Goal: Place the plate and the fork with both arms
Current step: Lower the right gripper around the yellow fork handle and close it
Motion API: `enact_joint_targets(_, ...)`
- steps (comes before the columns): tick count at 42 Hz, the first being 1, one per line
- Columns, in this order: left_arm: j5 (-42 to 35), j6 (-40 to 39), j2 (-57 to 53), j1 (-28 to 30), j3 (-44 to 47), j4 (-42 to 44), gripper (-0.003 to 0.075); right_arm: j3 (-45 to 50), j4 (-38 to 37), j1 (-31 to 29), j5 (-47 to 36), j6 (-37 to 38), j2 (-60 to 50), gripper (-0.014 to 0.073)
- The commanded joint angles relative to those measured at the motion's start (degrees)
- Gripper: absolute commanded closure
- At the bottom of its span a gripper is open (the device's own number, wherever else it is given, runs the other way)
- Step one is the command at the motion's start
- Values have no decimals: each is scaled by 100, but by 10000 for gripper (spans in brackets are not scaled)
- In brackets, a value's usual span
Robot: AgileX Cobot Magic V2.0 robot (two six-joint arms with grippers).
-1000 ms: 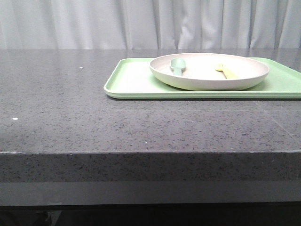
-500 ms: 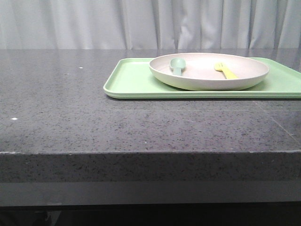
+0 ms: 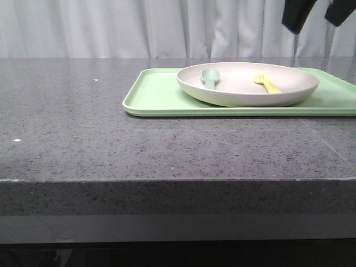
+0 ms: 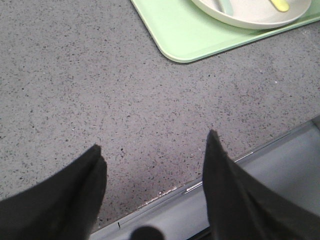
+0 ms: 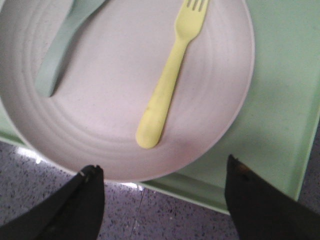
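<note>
We find no readable text, label, brand, number or sign in any view: the plate point(image 3: 247, 83), the fork point(image 5: 170, 85), the green tray point(image 3: 161, 97) and the speckled countertop point(image 3: 111, 144) carry no markings.

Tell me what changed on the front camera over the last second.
The right gripper has come into view at the top right, above the tray's far end, jaws open, holding nothing. The plate, fork and spoon lie as before.
</note>
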Motion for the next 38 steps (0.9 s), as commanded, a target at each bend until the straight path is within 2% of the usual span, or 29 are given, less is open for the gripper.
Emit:
enact_joint_targets(1,-382,13,-30,19,-131,-82,299,-609,-216,-11,23,278,223,68)
enact_joint_targets(6,-462,13,-30,19,-131,-82,299,-1219,-233,-11,398,494,788,100)
enact_joint_targets(14,-523,13,-30,19,-131,-82,299,-2167,-233,-17,924,700,1670,232)
enact_joint_targets(23,-523,13,-30,19,-131,-82,299,-2884,-199,-29,1299,976,2309,237)
enact_joint_targets(38,-523,13,-30,19,-131,-82,299,-2948,-109,-133,1371,1163,2647,246)
